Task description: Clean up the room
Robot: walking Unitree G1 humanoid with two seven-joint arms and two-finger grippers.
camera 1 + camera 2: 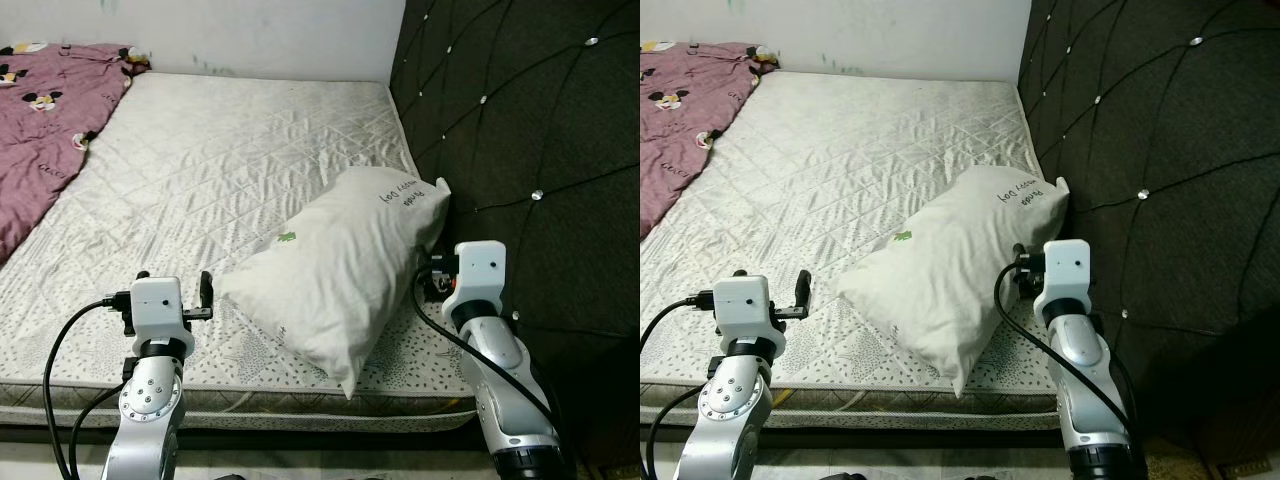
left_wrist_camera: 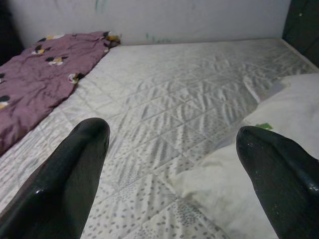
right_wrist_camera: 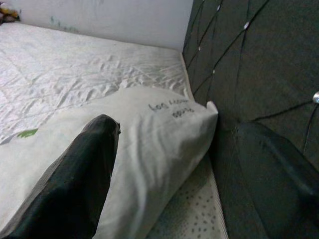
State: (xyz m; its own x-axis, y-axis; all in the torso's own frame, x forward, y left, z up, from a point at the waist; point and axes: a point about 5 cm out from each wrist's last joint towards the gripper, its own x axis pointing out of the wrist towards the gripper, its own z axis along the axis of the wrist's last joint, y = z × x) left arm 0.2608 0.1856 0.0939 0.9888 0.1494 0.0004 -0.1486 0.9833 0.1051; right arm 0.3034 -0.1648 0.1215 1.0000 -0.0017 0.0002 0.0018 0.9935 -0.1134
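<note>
A white pillow [image 1: 340,265] is lying on the bed [image 1: 240,150] against the headboard [image 1: 540,150]. The left gripper [image 2: 172,164] and right gripper [image 3: 169,149] are flanking it, both fingers spread.

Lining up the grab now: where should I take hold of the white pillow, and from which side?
Probably take the pillow by its two long edges, one gripper per side. It lies diagonally on the mattress, one corner against the headboard. The open left gripper is near its near-left edge; the open right gripper straddles the headboard-side edge. Pinch the loose edge fabric; the middle looks too plump.
</note>
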